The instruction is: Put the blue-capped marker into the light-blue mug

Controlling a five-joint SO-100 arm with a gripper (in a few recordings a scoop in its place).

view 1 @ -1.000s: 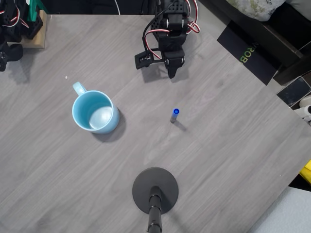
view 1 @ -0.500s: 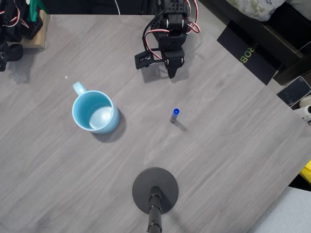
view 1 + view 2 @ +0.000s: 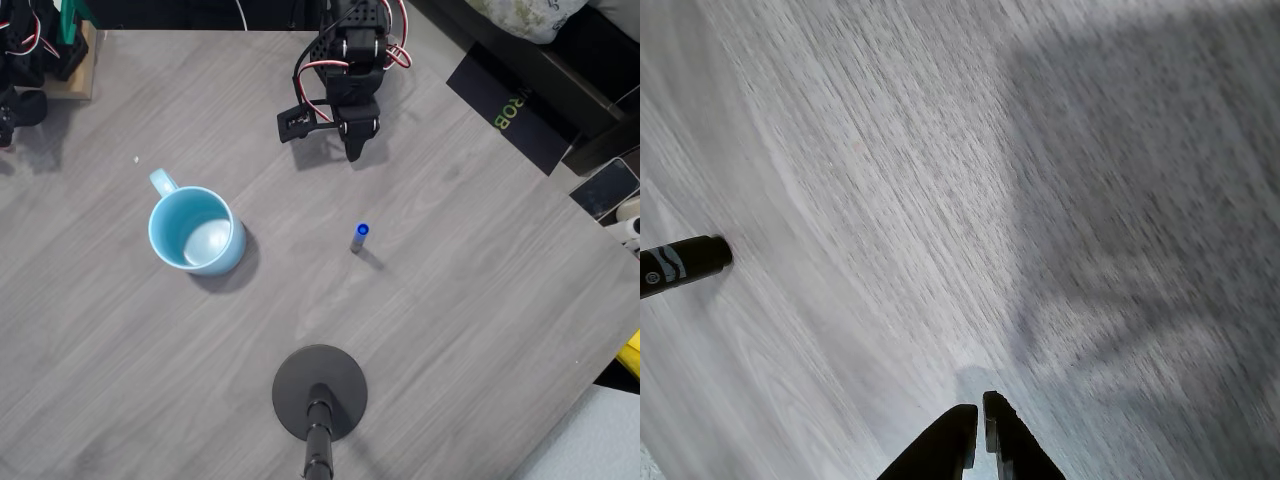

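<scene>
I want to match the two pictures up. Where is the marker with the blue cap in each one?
Overhead view: the blue-capped marker stands upright right of centre, right of the light-blue mug and below the claw.
Wrist view: the black barrel end of the blue-capped marker pokes in at the left edge, above and left of the shut claw.
Shared landmark: the grey wood-grain table, also.
</scene>
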